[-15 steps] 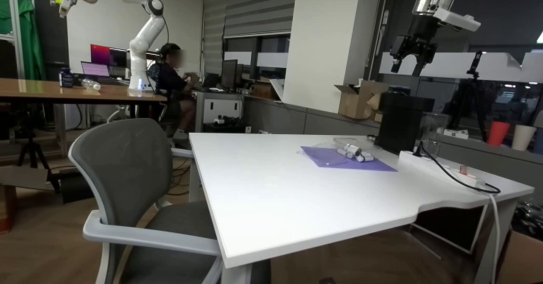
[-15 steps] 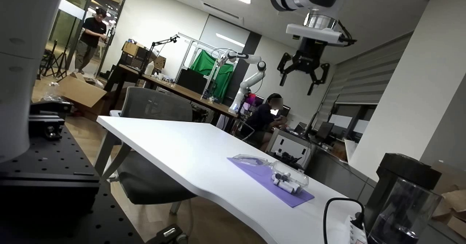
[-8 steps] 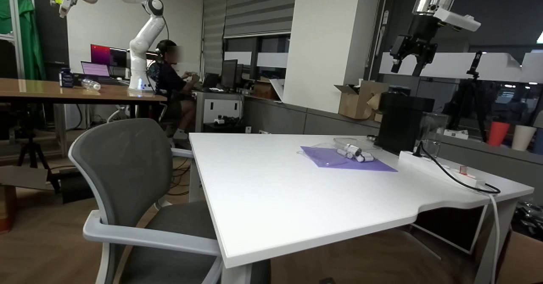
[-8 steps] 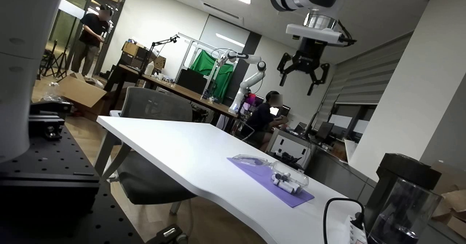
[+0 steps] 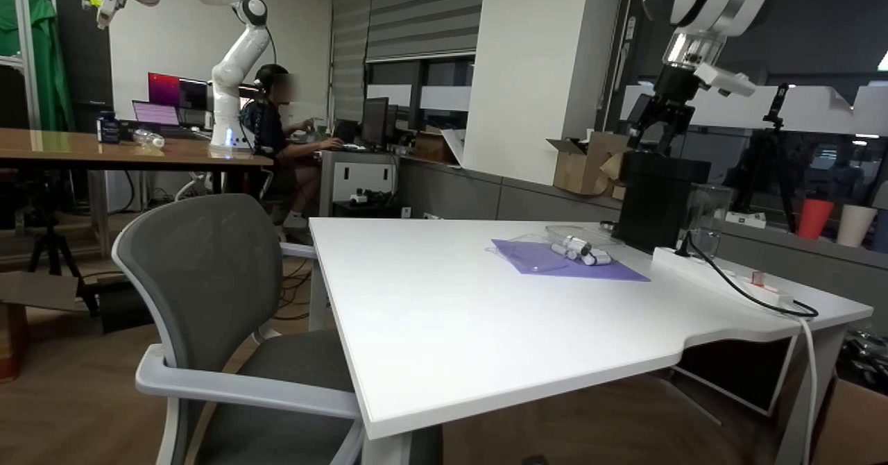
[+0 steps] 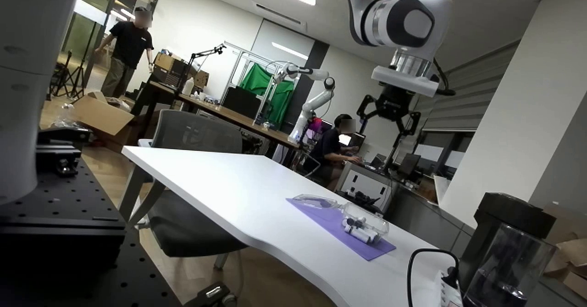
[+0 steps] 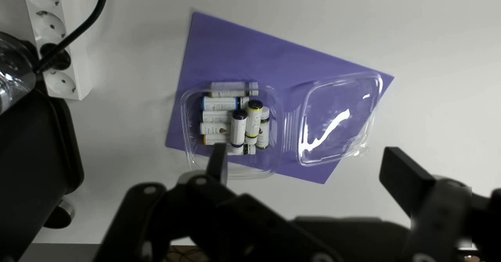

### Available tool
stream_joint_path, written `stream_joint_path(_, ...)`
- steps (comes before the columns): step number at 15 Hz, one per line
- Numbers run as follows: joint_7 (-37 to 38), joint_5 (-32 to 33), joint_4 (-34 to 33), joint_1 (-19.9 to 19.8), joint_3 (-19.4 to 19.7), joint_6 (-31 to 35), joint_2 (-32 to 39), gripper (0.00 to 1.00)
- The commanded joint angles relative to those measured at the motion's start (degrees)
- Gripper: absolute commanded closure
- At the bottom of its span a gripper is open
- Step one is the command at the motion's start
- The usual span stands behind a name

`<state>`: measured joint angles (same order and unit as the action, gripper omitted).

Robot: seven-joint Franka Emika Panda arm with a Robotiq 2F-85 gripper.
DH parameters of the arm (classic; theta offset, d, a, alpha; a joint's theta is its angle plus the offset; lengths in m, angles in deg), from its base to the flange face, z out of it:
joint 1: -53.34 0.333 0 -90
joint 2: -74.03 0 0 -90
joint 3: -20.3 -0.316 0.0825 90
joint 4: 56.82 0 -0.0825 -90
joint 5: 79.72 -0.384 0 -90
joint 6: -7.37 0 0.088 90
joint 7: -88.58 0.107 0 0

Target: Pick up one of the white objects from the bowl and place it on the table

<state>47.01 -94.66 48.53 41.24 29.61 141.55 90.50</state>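
Wrist view gave us the white cylinders (image 7: 237,129) lying in a clear container (image 7: 268,160), most side by side at its left, a few turned crosswise at its right, one overlapping the ends of its neighbours. Several were dark-capped; the print on them was too small for us to read. To the right we saw the clear lid (image 7: 340,105), folded back. Both parts lay over a purple sheet (image 7: 235,51) on the white bench (image 5: 444,312), and the lid's near right corner reached past the sheet's edge. We saw the tool (image 7: 307,162) spread wide, and in both exterior views it hung from the robot arm (image 6: 408,20) above the bench, well apart from the container. Left of the container, from the wrist, we found a power strip (image 7: 49,25) with a black cable (image 7: 74,35) plugged in, just beside a black appliance (image 5: 655,201). In an exterior view we had a grey chair (image 5: 201,277) at the bench's left edge and, at the far left, a second robot arm (image 5: 239,52) on a brown desk (image 5: 48,147), near a seated person (image 5: 270,125). In an exterior view we also had a standing person (image 6: 129,46) at the far left, behind a cardboard box (image 6: 105,114).
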Motion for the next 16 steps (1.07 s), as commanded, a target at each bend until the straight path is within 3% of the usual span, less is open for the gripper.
stream_joint_path(1, -4.28, -2.14, -13.92, -4.3, -4.17, 0.95, 13.81, 0.0)
stream_joint_path(5, -1.46, 1.04, -25.62, -5.93, -7.17, 1.2, 25.51, 0.0)
stream_joint_path(16, 4.57, 9.59, -54.86, -5.6, -8.67, -4.25, 48.91, 0.0)
